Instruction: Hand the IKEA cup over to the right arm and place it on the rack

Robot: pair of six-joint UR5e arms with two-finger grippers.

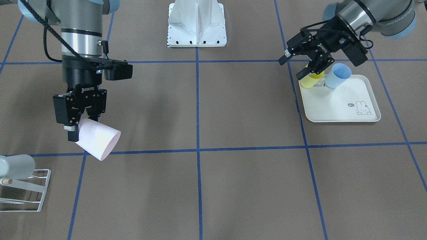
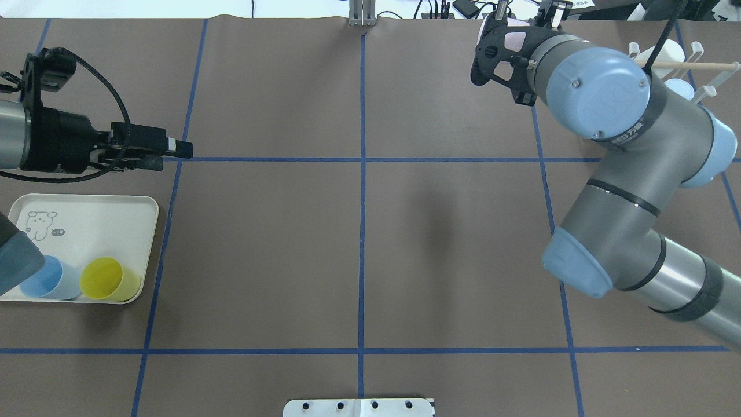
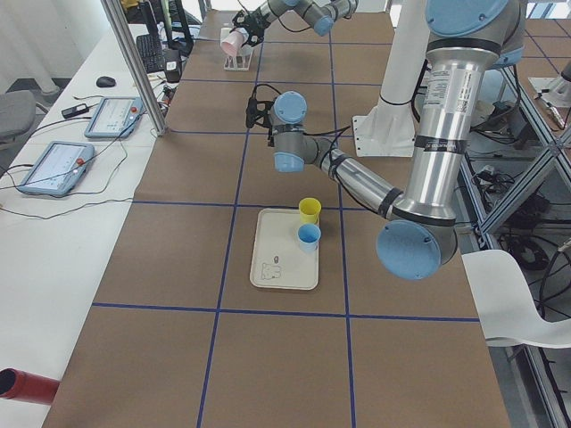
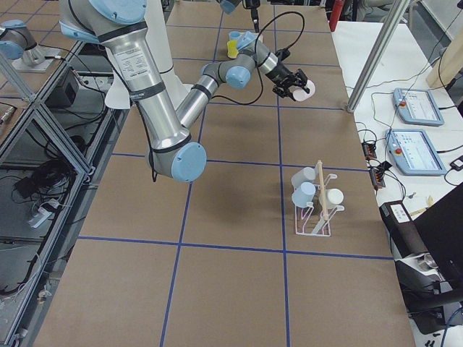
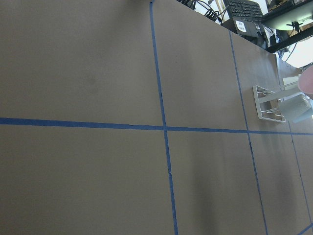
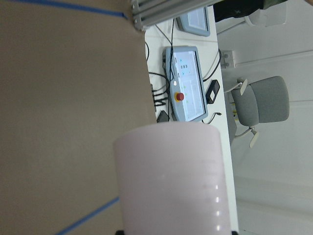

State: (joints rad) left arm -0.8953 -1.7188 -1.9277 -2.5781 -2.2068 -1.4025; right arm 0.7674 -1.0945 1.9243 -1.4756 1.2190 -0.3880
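Observation:
The pale pink IKEA cup (image 1: 98, 138) is held tilted, with its open mouth facing away from the gripper, above the table in my right gripper (image 1: 81, 121), which is shut on its base. The cup fills the lower middle of the right wrist view (image 6: 171, 181). The white wire rack (image 1: 30, 190) stands just beyond it at the table's edge, with a pale grey cup (image 1: 16, 165) on a prong and a wooden peg tip showing. The rack also shows in the exterior right view (image 4: 318, 213) and the left wrist view (image 5: 269, 103). My left gripper (image 1: 296, 66) is open and empty above the tray's edge.
A cream rabbit-print tray (image 1: 333, 110) holds a yellow cup (image 1: 312, 80) and a blue cup (image 1: 337, 76) under my left gripper. The white robot base plate (image 1: 196, 26) sits at the table's near middle. Blue tape lines grid the brown table.

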